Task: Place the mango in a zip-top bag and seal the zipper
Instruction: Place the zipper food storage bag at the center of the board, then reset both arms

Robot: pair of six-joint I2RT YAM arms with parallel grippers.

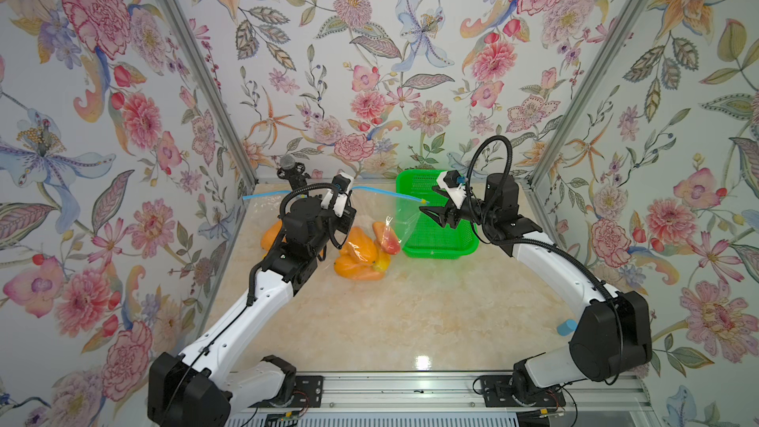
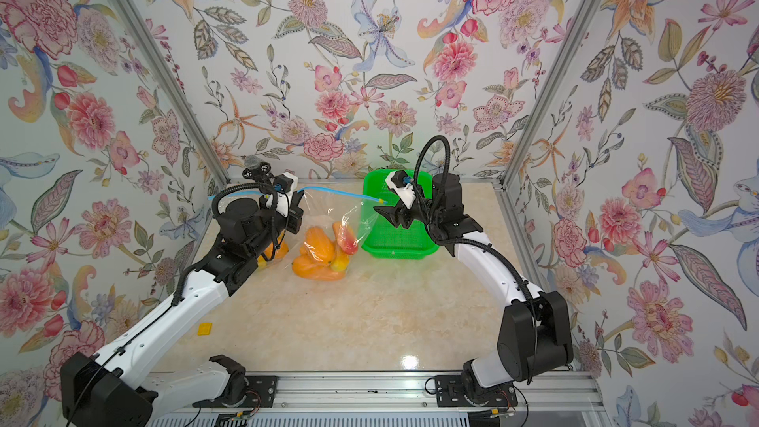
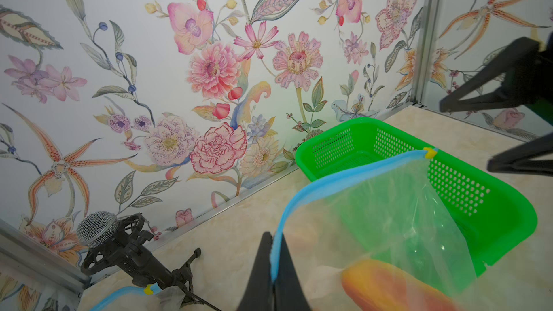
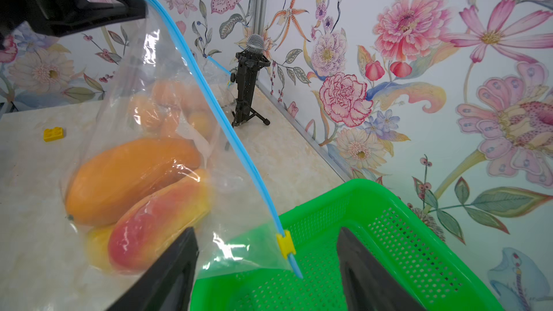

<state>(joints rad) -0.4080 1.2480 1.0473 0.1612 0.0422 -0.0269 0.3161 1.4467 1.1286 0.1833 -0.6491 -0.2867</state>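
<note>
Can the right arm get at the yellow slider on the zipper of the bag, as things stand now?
Probably yes. The right gripper stands open with the yellow slider just ahead of it, and nothing lies between them. The left gripper pinches the blue zipper strip and holds it raised.

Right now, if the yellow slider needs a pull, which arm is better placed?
The right gripper: its open jaws sit beside the yellow slider; the left gripper is shut on the blue zipper strip, holding the bag up.
</note>
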